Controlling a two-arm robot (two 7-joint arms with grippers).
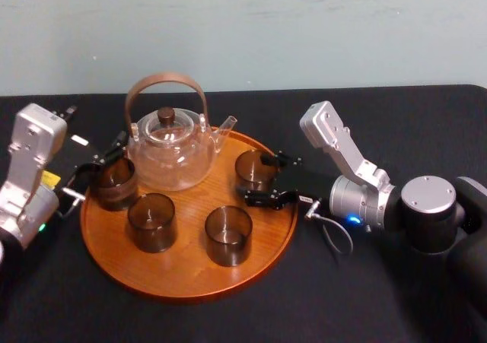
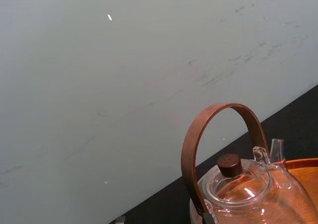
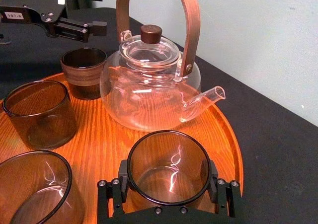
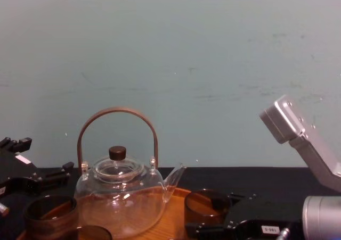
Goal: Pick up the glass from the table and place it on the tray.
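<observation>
The round orange-brown tray (image 1: 190, 271) lies on the black table and carries a glass teapot (image 1: 169, 149) and several smoky brown glasses. One glass (image 1: 253, 168) stands on the tray's right side, beside the spout. My right gripper (image 1: 258, 179) is open around it, one finger at each side. The right wrist view shows this glass (image 3: 169, 167) upright on the wood between the fingers of the right gripper (image 3: 169, 191). My left gripper (image 1: 97, 166) is open at the tray's left edge, just behind another glass (image 1: 114, 182) and not holding it.
Two more glasses (image 1: 151, 221) (image 1: 228, 235) stand on the near half of the tray. The teapot's tall wooden handle (image 4: 117, 112) rises at the tray's far side. Black tabletop (image 1: 396, 130) surrounds the tray, with a pale wall behind.
</observation>
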